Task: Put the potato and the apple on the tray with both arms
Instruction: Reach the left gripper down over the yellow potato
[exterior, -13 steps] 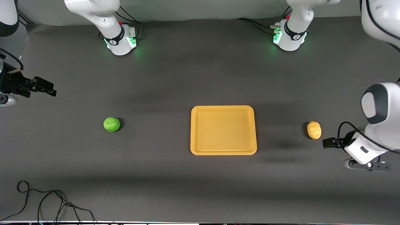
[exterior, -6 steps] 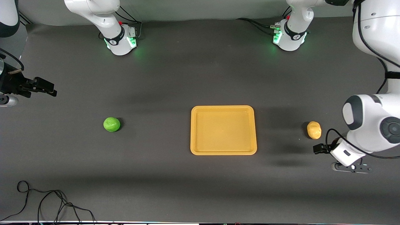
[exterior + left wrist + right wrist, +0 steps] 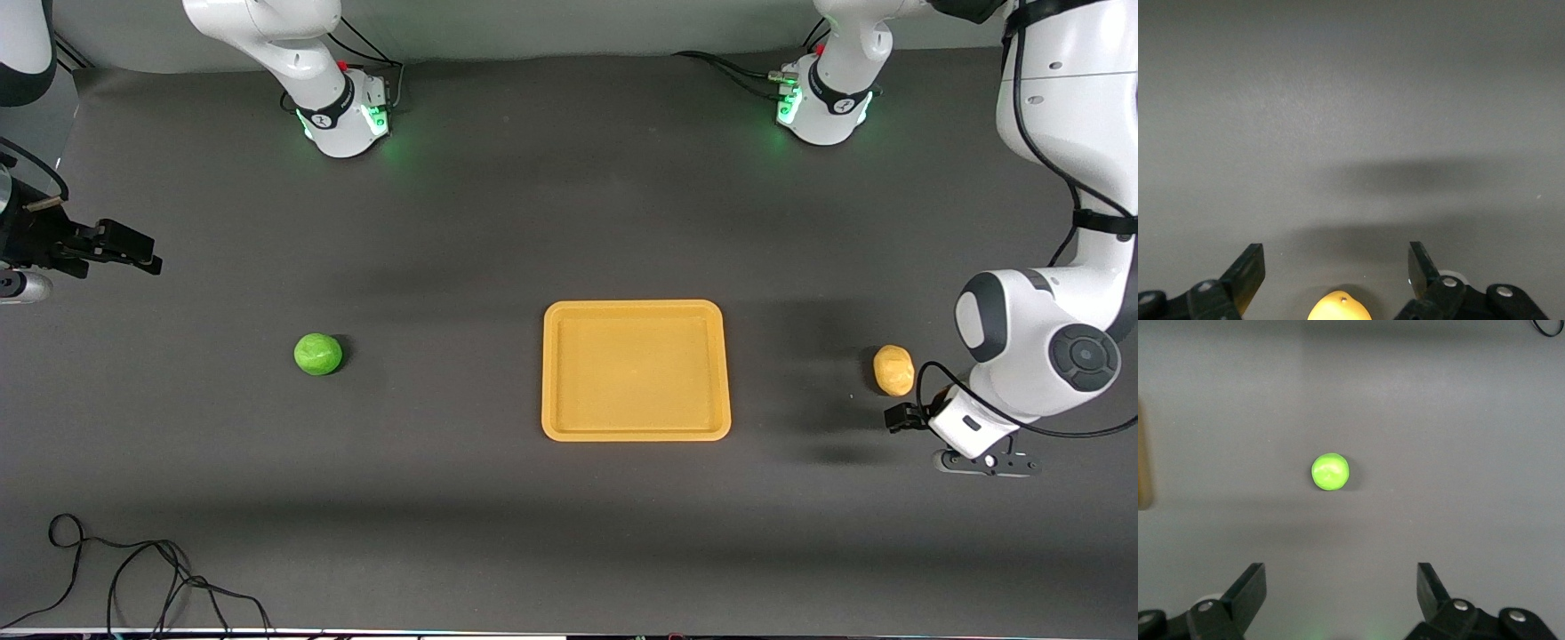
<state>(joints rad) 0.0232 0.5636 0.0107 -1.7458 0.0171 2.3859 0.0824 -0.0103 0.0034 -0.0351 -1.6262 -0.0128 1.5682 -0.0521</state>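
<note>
Left gripper (image 3: pixel 896 418) jaws apart just beside potato (image 3: pixel 893 370), right gripper (image 3: pixel 133 252) jaws apart, waiting, apple (image 3: pixel 317 354) and tray (image 3: pixel 635 435) apart on surface (image 3: pixel 498 240)

A dark grey table (image 3: pixel 498 222) with a matte top fills the scene. A thin black cable (image 3: pixel 133 578) lies looped on it, near the front camera, at the right arm's end of the table.
</note>
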